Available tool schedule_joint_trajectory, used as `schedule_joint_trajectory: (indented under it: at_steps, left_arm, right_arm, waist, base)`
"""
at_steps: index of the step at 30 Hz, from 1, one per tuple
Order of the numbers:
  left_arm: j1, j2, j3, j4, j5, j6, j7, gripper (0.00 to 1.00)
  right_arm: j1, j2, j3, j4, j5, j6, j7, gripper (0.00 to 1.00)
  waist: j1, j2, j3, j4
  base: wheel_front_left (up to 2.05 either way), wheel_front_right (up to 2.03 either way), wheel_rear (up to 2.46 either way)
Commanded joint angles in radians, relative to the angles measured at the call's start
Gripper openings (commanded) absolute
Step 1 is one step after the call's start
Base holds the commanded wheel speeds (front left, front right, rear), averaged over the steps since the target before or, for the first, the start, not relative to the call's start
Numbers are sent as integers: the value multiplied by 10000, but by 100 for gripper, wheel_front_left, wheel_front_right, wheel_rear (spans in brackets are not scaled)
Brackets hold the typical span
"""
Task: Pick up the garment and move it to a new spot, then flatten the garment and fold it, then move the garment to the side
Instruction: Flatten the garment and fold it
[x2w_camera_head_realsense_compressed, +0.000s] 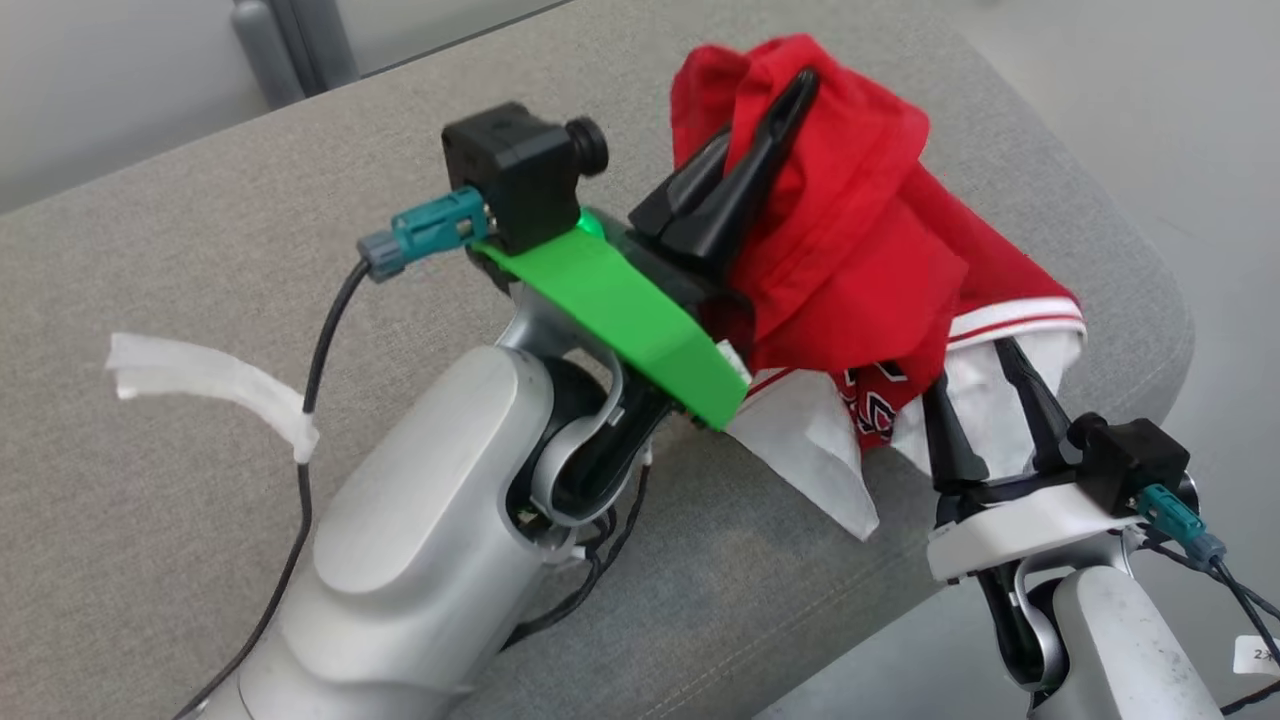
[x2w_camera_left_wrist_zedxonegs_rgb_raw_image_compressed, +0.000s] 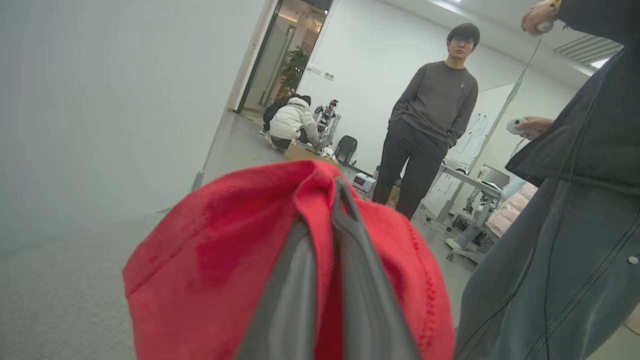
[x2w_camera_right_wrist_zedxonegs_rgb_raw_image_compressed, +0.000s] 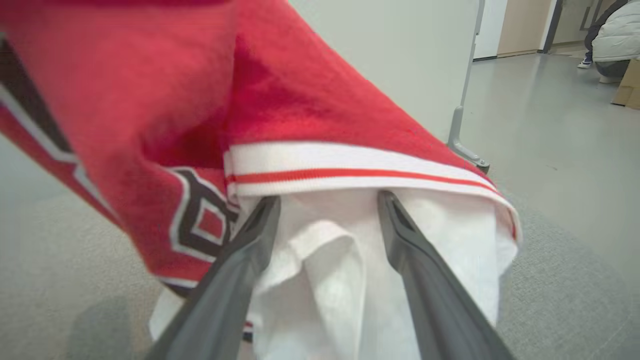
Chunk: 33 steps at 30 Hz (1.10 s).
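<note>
I was in the first step, the pick-up and carry. My left hand (x2w_camera_head_realsense_compressed: 765, 125) was clamped shut on a fold of the red knit jersey with white-and-red striped trim and a white lining (x2w_camera_head_realsense_compressed: 860, 240), holding it bunched in a peak above the grey woven upholstered cushion (x2w_camera_head_realsense_compressed: 200, 260), near that cushion's rounded corner. My right hand (x2w_camera_head_realsense_compressed: 975, 385) stood wide open, its two fingers slipped under the striped hem against the white lining, gripping nothing. The lining's lowest flap hung down toward the cushion (I couldn't tell whether it touched).

By my reckoning, the next move called for opening the left hand to let the jersey drop onto the cushion, where there was space to spread it. With only one pinch the jersey would likely stay crumpled when set down.

The cushion lay bare away from its corner. Beyond the cushion was a pale grey floor and white walls. A person in a grey sweater (x2w_camera_left_wrist_zedxonegs_rgb_raw_image_compressed: 432, 115) stood watching, another in a white puffy jacket (x2w_camera_left_wrist_zedxonegs_rgb_raw_image_compressed: 292, 122) crouched farther off, and a third in a dark jacket (x2w_camera_left_wrist_zedxonegs_rgb_raw_image_compressed: 575, 150) stood closest to the cushion, a controller in each hand.
</note>
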Motion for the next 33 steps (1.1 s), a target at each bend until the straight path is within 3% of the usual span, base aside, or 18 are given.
schedule_joint_trajectory:
  at_steps: [1,9,14,23,25,26,27,28,31,33]
  left_arm:
    - [283,238,70,141,-64,-54,-113,0]
    - [2004,1509,595,1914,-120,-551,-1390,0]
    - [2871,1925,689,2850,-225,-817,-2116,0]
    - [3878,1894,962,4017,-378,-1027,-2803,0]
    - [4048,1888,994,4190,-294,-1046,-2851,36]
    - [4110,1861,977,4277,-246,-1052,-2855,46]
    - [4173,1841,962,4368,-224,-1028,-2853,65]
    - [4244,1842,938,4494,-217,-920,-2796,96]
    - [4294,1928,885,4699,-150,-647,-2594,100]
    - [4373,2120,974,4815,-127,-57,-2296,100]
  right_arm:
    - [4,-15,-71,-39,62,1,-33,100]
    - [-141,-19,-314,-97,-213,1,-33,100]
    - [-207,-20,-392,-154,-587,1,-31,100]
    - [-70,-23,-256,-84,-1159,1,-33,100]
    - [-50,-23,-191,-92,-1229,1,-31,100]
    - [-40,-22,-169,-109,-1254,1,-33,100]
    - [-35,-25,-163,-122,-1276,1,-31,100]
    - [-34,-23,-157,-133,-1291,1,-33,100]
    - [-45,-22,-136,-163,-1281,1,-33,100]
    - [-69,-25,-122,-195,-1211,1,-33,100]
  waist:
    - [0,-1,235,127]
    - [0,-1,498,1071]
    - [0,-1,446,1773]
    - [0,-1,-50,2748]
    - [0,-1,-97,2863]
    - [0,-1,-108,2906]
    - [0,-1,-109,2936]
    - [0,-1,-108,2956]
    - [0,-1,-97,2963]
    - [0,-1,-83,2906]
  base:
    - [0,0,0]
    - [0,0,0]
    - [0,0,0]
    - [0,0,0]
    - [0,0,0]
    - [0,0,0]
    - [0,0,0]
    - [0,0,0]
    - [0,0,0]
    - [0,0,0]
